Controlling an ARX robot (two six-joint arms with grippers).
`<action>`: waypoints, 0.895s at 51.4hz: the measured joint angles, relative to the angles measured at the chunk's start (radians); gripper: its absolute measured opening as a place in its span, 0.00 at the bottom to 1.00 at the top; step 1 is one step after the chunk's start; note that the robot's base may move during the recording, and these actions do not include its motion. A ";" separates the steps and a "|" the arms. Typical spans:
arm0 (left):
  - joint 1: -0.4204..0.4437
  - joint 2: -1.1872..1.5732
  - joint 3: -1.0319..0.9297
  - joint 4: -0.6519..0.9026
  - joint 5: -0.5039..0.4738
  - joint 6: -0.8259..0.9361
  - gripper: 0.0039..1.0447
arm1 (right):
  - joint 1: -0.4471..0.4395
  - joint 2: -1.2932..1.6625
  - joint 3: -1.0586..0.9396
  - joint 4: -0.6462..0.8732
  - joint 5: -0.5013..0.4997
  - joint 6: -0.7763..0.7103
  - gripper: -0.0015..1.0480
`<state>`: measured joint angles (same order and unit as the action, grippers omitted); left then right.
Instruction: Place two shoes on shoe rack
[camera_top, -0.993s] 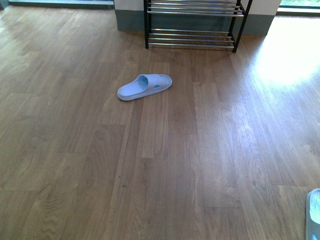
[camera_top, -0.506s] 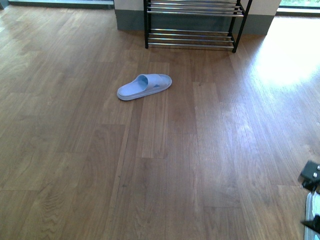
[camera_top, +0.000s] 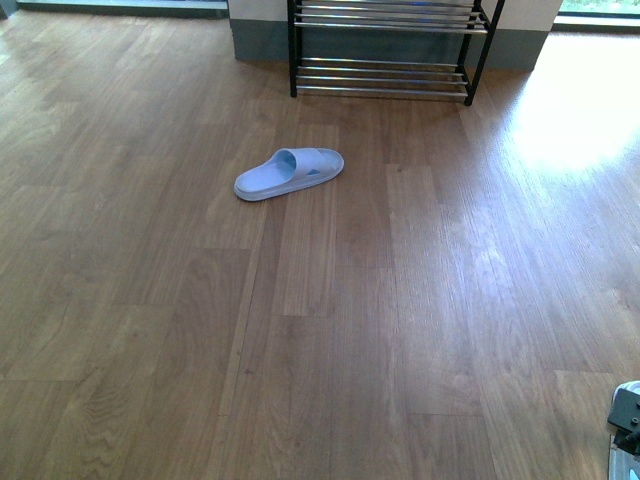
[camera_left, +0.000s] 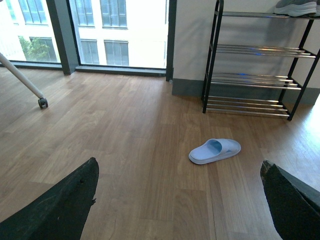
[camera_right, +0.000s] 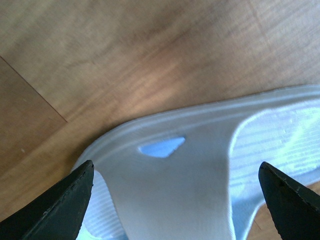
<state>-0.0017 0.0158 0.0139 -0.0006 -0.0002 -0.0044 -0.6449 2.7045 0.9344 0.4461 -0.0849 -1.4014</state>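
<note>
Warm brown wood-plank floor (camera_top: 150, 300) with visible grain, glossy where sunlight falls on the right. Left of centre, a pale blue slipper (camera_top: 289, 173) of smooth moulded foam lies flat on its sole. It is open-toed with one broad strap, and one end is angled toward the shoe rack (camera_top: 385, 75). The rack stands against the far wall, just right of centre, with a thin black metal frame and shelves of parallel silver rods. The slipper is on the floor near the rack, not on it. The left wrist view shows the rack's tiers and a grey shoe (camera_left: 297, 7) with a white sole on the top shelf. The left gripper (camera_left: 179, 200) hangs above the floor, its two dark wedge-shaped fingers (camera_left: 65, 205) spread wide and holding nothing. In the bottom right corner, the right gripper (camera_top: 627, 408) sits low over a second slipper (camera_right: 190, 185), also pale blue. Its dark fingers (camera_right: 60, 205) are apart, one on each side of the wide matte strap, which has a small triangular cut-out. A ribbed footbed shows beside the strap. Whether the fingers touch the slipper cannot be told.
</note>
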 joint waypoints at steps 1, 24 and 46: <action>0.000 0.000 0.000 0.000 0.000 0.000 0.91 | -0.005 0.000 0.003 -0.003 0.002 -0.002 0.91; 0.000 0.000 0.000 0.000 0.000 0.000 0.91 | -0.106 0.076 0.048 -0.024 0.089 -0.120 0.75; 0.000 0.000 0.000 0.000 0.000 0.000 0.91 | -0.072 0.075 0.102 -0.101 -0.003 0.256 0.26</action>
<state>-0.0017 0.0158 0.0139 -0.0006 -0.0002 -0.0044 -0.7174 2.7796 1.0363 0.3454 -0.0875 -1.1450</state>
